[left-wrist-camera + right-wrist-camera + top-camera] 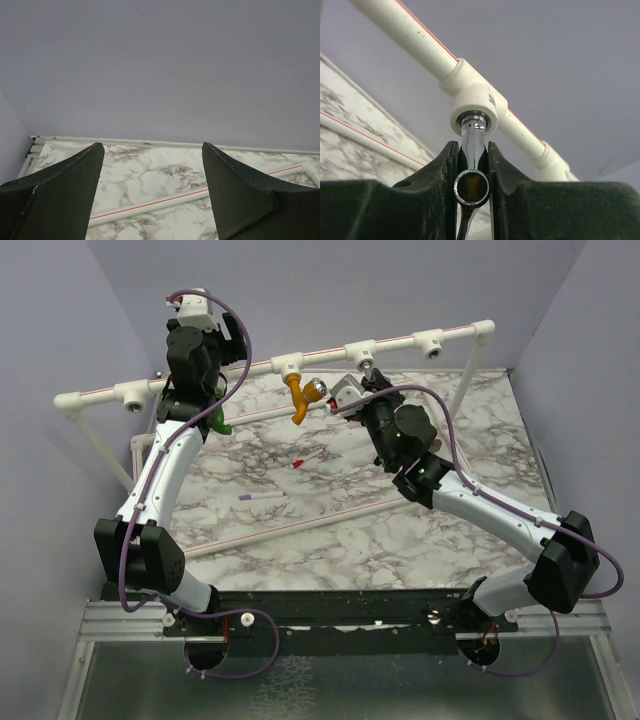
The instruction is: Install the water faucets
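Seating chrome faucet, pinched in right gripper, into tee joint above table's far edge; left gripper spread. Next, likely: twisting squarely home.

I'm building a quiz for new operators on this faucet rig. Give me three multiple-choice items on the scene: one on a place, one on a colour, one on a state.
1. Where is the orange faucet?
A) in the left end effector
B) hanging from a tee
C) in the right end effector

2. What colour is the held faucet?
A) green
B) orange
C) shiny grey

3. The left end effector is:
A) open, empty
B) shut, empty
C) shut on a faucet

Answers:
1 B, the top view shows it hanging below the tee.
2 C, chrome gleams between the right jaws.
3 A, its jaws stand wide with nothing between them.
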